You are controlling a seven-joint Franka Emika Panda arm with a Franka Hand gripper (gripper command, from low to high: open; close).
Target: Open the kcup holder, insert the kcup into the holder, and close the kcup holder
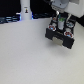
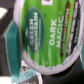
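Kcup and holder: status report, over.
Gripper over the kcup holder, jaws closed on the kcup. Kcup fills the wrist view, green lid reading "Dark Magic". Holder's tray is out, cup slots showing. Nothing seen in the way.

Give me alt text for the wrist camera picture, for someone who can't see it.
A close-up of the kcup fills the wrist view, its green foil lid printed with "Green Mountain" and "Dark Magic" and ringed by a pale rim. A gripper finger crosses in front of it at one side, and dark, blurred shapes lie behind it.
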